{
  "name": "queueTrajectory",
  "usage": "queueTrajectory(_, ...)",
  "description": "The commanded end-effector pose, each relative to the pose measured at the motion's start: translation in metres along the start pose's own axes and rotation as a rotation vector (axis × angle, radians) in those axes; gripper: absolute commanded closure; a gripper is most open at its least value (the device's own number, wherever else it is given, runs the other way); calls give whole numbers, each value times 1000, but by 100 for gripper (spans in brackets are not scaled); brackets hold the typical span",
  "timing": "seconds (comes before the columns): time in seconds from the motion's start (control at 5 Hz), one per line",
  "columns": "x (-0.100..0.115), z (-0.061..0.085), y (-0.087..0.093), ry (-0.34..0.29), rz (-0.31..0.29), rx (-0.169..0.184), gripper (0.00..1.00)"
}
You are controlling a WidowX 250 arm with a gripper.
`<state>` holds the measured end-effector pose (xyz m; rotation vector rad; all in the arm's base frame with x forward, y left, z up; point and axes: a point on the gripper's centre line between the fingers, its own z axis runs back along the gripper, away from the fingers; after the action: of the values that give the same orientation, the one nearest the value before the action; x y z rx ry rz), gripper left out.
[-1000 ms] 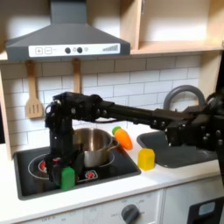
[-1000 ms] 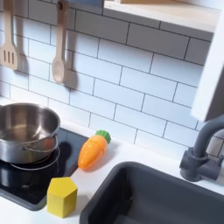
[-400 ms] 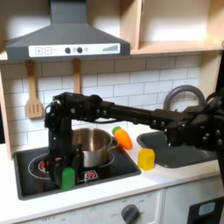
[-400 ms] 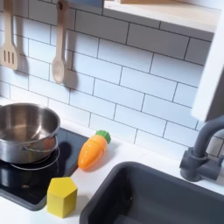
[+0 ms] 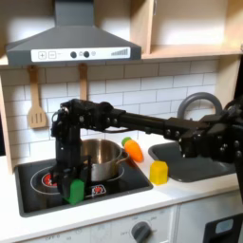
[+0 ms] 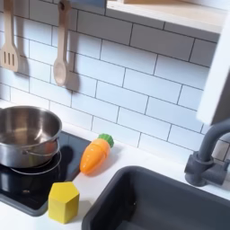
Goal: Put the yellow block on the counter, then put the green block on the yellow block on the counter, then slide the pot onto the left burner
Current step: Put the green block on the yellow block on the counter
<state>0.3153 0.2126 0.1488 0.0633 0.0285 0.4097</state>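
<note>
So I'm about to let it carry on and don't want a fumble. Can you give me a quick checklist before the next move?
1. Yellow block on the counter: ok.
2. Gripper at the green block: ok.
3. Jaws closed on the green block: cannot tell.
4. Yellow block's top free for stacking: ok.
5. Carrot toy apart from the yellow block: ok.
6. Pot on its target burner: cannot tell.

Obstacles: pot [image 5: 100, 158] just behind the jaws, toward the first exterior view's right; carrot toy [image 6: 94, 154] beyond it; yellow block [image 5: 158, 172] farther right on the bench [image 5: 180, 195], near the sink basin [image 6: 166, 202]. Free room: black cooktop [image 5: 38, 178] left of the jaws; bench strip in front of them.
</note>
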Motion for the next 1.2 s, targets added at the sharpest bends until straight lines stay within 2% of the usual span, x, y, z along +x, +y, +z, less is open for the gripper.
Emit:
queueTrajectory(0.0,6,16,-6,-37,4,-31,100)
queueTrajectory(0.2,11,34,-9,-72,-1,-40,100)
queueTrajectory(0.4,14,52,-20,-104,-28,-67,100)
queueTrajectory(0.6,8,59,-27,-108,-37,-94,100)
queueTrajectory(0.8,-4,69,-48,-135,-92,-124,100)
queueTrajectory(1.0,-23,81,-71,-160,-172,-148,100)
